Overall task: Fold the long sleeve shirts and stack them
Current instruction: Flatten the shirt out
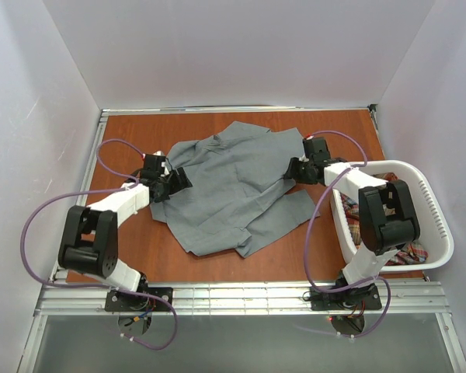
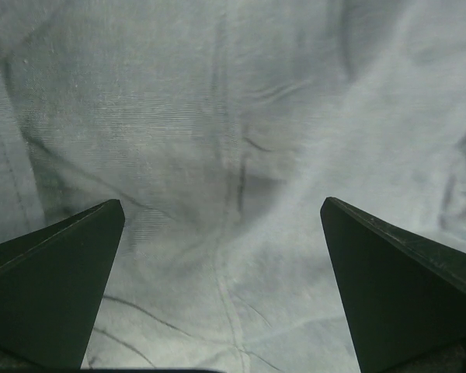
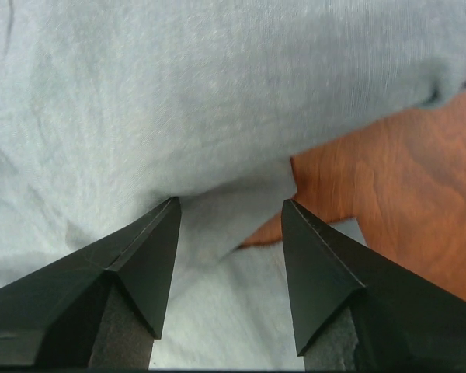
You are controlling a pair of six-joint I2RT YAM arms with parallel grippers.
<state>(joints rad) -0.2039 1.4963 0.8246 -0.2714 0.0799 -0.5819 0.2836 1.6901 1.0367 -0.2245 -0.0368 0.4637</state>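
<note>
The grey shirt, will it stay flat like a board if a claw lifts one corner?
Probably not. The grey shirt lies in wrinkles and soft folds, so it would likely droop and hang floppy. It looks thin, so probably light. Pushed along the table, it would likely bunch up rather than slide whole.

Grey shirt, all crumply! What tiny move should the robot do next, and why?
Probably lower the left jaws and pinch the grey shirt: they stand wide open right over wrinkled cloth, holding nothing, and the shirt lies unfolded.
</note>
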